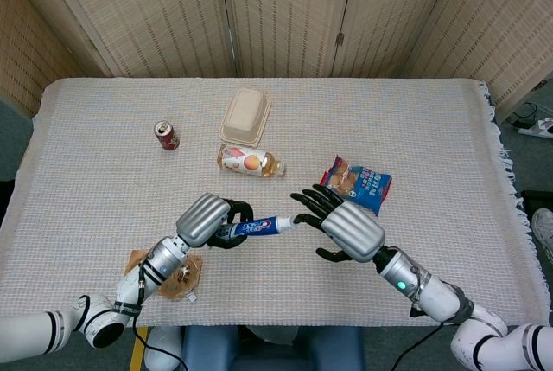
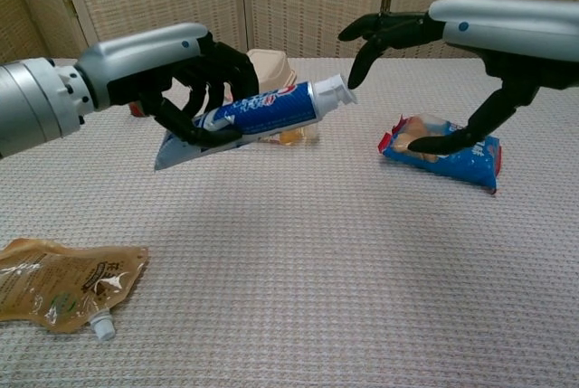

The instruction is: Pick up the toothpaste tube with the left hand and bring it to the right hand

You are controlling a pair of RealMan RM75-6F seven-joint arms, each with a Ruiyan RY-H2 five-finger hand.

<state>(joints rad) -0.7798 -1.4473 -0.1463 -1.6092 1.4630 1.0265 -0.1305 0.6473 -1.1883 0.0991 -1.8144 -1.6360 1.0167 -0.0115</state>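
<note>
A robot's left hand (image 2: pixel 194 80) holds a blue and white toothpaste tube (image 2: pixel 258 117) in the air above the cloth-covered tabletop (image 2: pixel 298 252), its dark fingers (image 2: pixel 215 62) wrapped around the middle of the tube. The flat crimped end tilts down toward the left and the white cap (image 2: pixel 336 91) points up and right. The right hand (image 1: pixel 339 224) hangs just beside the cap, holding nothing, its fingers (image 2: pixel 371 40) spread and curved above the cap; whether a fingertip touches the cap cannot be told. The right hand is there to push the flip cap shut, not to take the tube. The likely trouble is that the right hand closes only on the small, smooth cap, and the tube then swings or slips out when the left hand lets go. A release by the left hand would drop the tube onto the tabletop. Below and beyond the right hand lies a blue snack packet (image 2: pixel 443 148); a juice bottle (image 1: pixel 249 161), a clamshell box (image 1: pixel 245 116), a red can (image 1: pixel 167 135) and a brown pouch (image 2: pixel 63 284) also lie on the tabletop.
</note>
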